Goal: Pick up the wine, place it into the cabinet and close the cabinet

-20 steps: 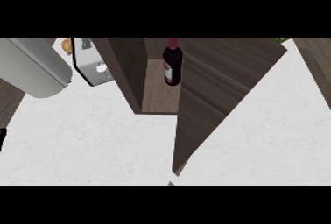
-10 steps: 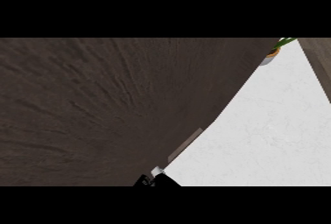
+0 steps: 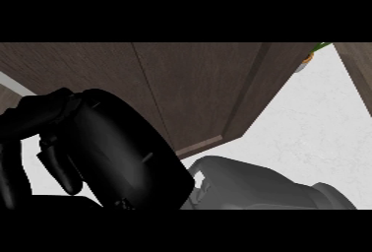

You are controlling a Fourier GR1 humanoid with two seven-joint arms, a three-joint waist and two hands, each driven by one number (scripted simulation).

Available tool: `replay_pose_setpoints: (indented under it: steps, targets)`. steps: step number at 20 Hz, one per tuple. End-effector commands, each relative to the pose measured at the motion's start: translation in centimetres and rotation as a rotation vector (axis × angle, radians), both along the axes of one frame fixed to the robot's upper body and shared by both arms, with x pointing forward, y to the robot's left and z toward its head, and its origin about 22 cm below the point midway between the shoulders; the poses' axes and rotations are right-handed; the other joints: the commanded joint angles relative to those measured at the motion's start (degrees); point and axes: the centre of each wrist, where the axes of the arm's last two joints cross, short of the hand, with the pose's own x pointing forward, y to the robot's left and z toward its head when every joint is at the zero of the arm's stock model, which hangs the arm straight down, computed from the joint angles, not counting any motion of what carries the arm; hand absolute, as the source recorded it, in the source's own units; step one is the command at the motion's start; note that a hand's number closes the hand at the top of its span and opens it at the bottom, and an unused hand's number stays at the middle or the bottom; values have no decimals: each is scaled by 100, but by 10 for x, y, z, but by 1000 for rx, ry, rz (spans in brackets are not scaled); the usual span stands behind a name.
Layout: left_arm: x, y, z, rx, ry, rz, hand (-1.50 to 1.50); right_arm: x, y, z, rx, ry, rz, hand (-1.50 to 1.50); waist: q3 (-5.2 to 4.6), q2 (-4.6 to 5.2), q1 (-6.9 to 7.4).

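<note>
The dark wood cabinet door (image 3: 196, 88) fills the upper half of the head view, its lower edge slanting down toward the middle. No wine bottle shows; the door covers where it stood. My right hand (image 3: 109, 147) looms large and black at the lower left, close to the camera and in front of the door, fingers (image 3: 62, 170) relaxed and holding nothing. Its grey forearm (image 3: 254, 189) enters from the lower right. My left hand does not show.
White counter (image 3: 305, 133) shows at the right, beyond the door's edge. A small orange and green item (image 3: 309, 56) lies at the top right, beside another dark wood panel (image 3: 359, 69).
A second ago the cabinet stood open with the wine bottle inside. The door then swung across and hid it. My right hand has since risen into view at the lower left, its forearm at the lower right.
</note>
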Motion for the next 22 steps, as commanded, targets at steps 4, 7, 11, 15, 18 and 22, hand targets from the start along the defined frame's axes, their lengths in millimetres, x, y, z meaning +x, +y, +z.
replay_pose_setpoints:
  steps: [4, 7, 11, 15, 18, 22]
  targets:
    - [8, -2, 0, 18, -20, 30, -150, 66, 16, 10, -71, -89, -127, 150, 4, 17, -57]
    - [6, -2, 4, 2, -5, 21, -150, 90, 11, 0, -62, -57, -140, 150, 7, 11, -65]
    - [11, 6, 9, 25, -8, 13, -150, 116, 3, -7, -62, -21, -168, 150, 7, 5, -84]
    - [0, 6, 2, 16, 14, 20, -150, 141, -10, -26, -67, -14, -187, 150, 6, 13, -30]
    - [16, -2, 20, 32, -19, 7, -150, 154, -15, -18, -87, -35, -202, 150, 9, 30, -78]
    - [5, 1, -4, 17, 2, -4, -150, 166, -29, -22, -127, -75, -238, 150, 0, 28, -24]
